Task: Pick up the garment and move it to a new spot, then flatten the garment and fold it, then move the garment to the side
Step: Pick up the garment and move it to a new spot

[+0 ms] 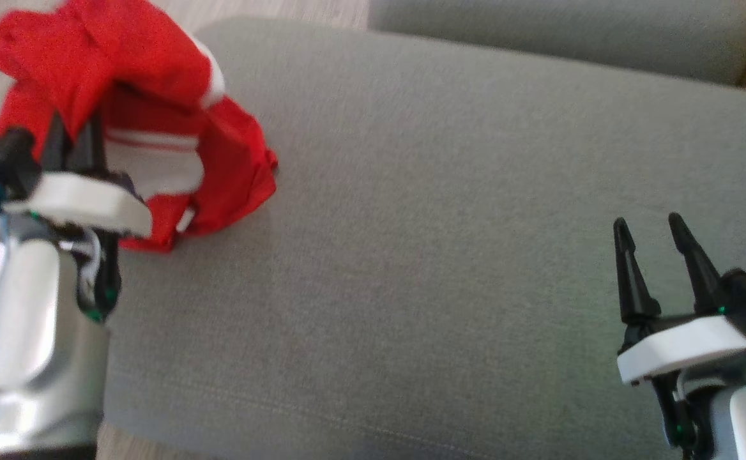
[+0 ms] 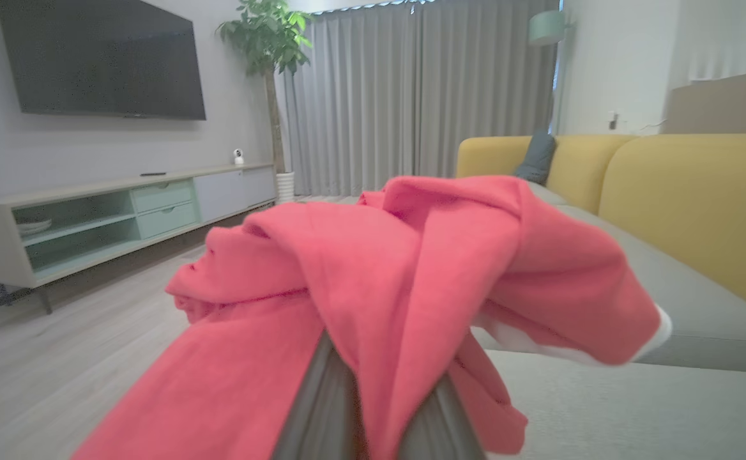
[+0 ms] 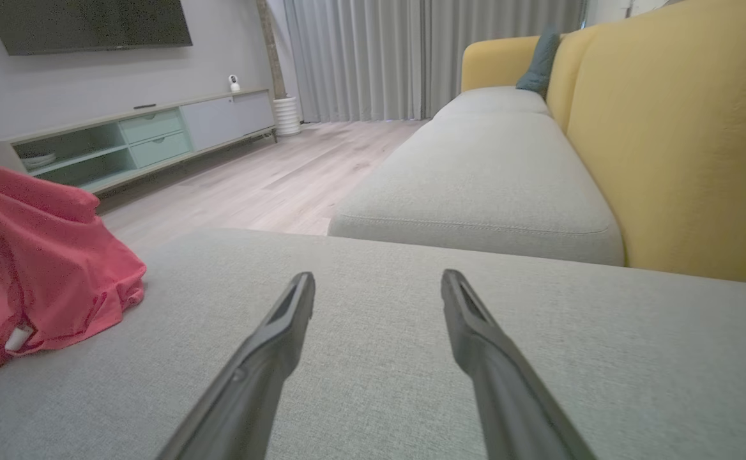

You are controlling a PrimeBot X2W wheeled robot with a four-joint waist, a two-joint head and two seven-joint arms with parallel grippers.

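At the left edge of the grey cushion [image 1: 443, 191], the left gripper [image 1: 76, 131] is clamped on the red garment [image 1: 156, 83] — bunched and partly lifted, its lower folds touching the cushion. The right gripper [image 1: 647, 223] hovers well apart, fingers spread — a yellow sofa back [image 3: 686, 128] beyond.

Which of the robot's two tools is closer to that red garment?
The left. The left tool is shut on the red garment at the left edge of the cushion. The right tool stands open over bare cushion far to the garment's right, not touching it.
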